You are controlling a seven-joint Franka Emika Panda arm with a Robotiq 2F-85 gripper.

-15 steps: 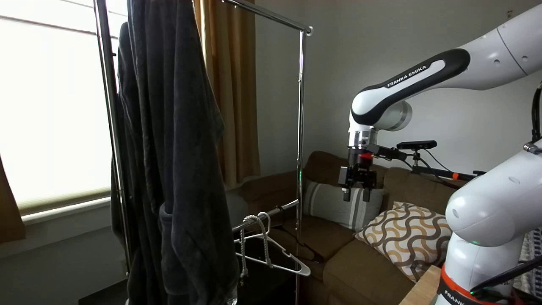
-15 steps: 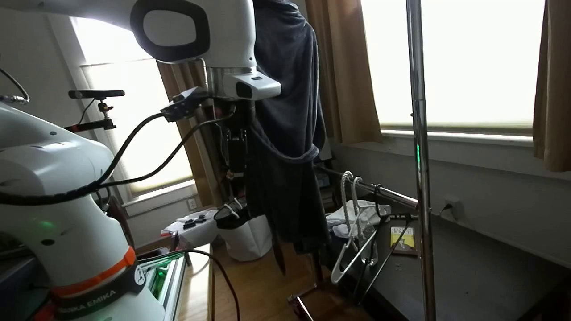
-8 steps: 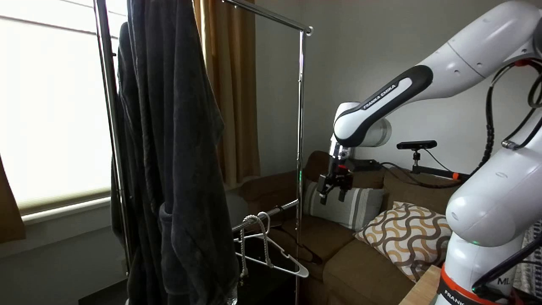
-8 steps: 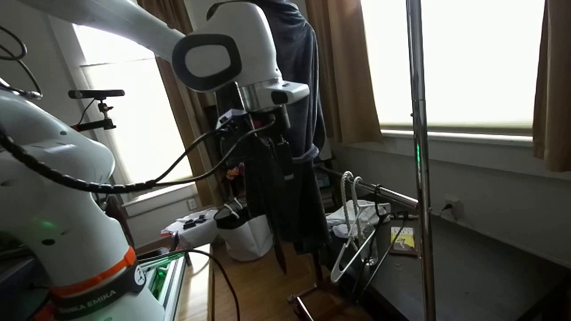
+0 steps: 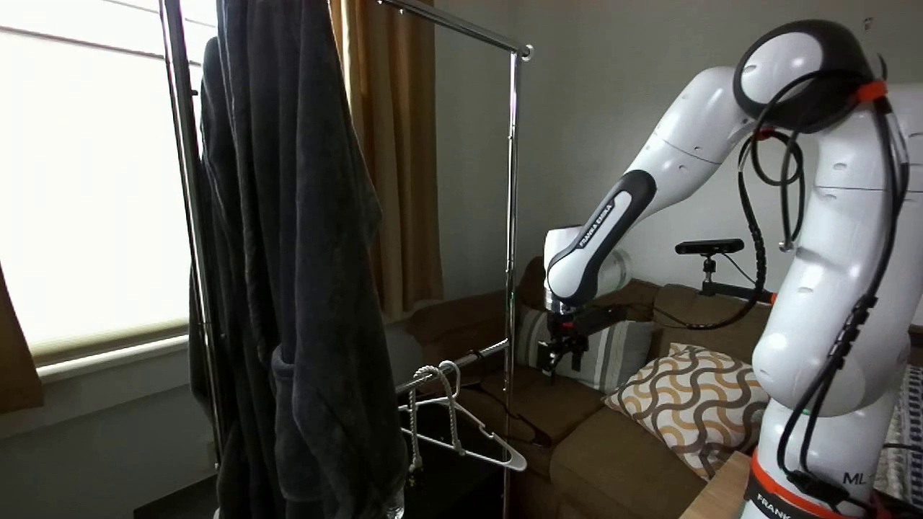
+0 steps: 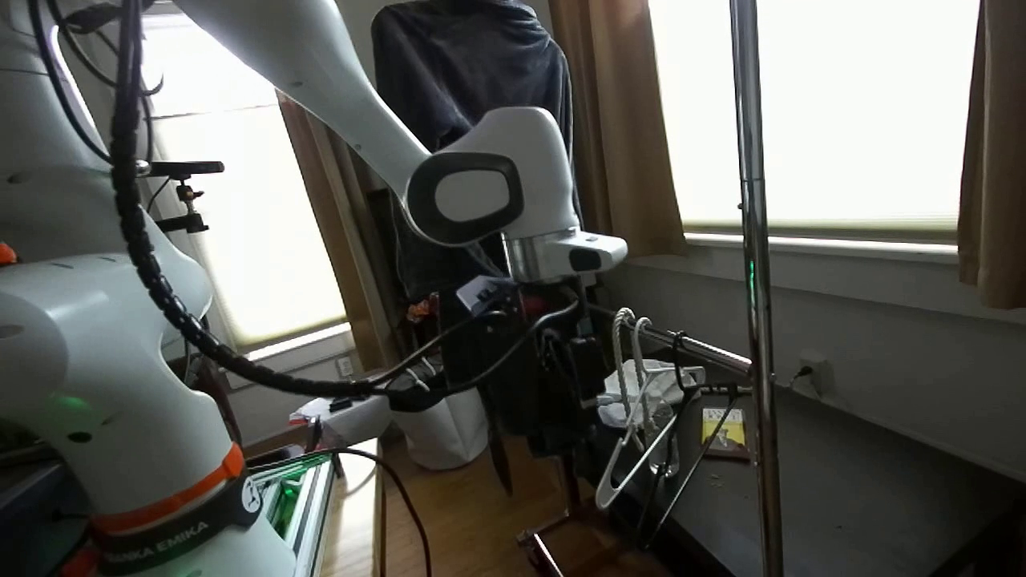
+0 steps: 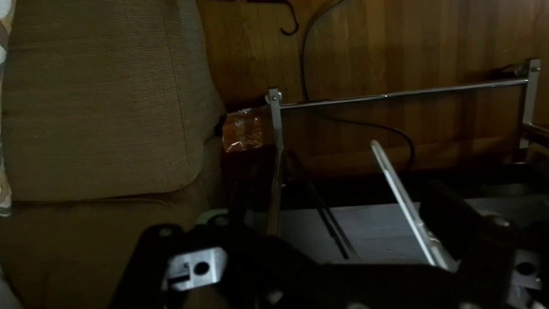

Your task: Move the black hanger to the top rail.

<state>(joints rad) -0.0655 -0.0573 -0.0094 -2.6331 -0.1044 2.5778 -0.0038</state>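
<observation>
The black hanger (image 6: 695, 462) hangs by its hook from the rack's lower crossbar (image 6: 709, 350), close to the upright; it also shows dimly in an exterior view (image 5: 538, 435). In the wrist view it shows as two thin dark bars (image 7: 332, 231) between my fingers in the picture, farther off. The top rail (image 5: 461, 27) crosses high up in an exterior view. My gripper (image 5: 564, 362) points down, fingers apart and empty, above the hanger's level and beside the rack upright. It also shows in an exterior view (image 6: 591, 383) and the wrist view (image 7: 345, 208).
White hangers (image 5: 469, 453) with a rope hang beside the black one; one lies near my right finger in the wrist view (image 7: 401, 201). A dark robe (image 5: 310, 252) hangs on the rack. A couch (image 5: 613, 447) with cushions and a dark table (image 6: 842, 481) stand around it.
My gripper has come down and moved toward the rack and the hangers, with the arm stretching after it. The fingers stay apart. The hangers have shifted only slightly.
</observation>
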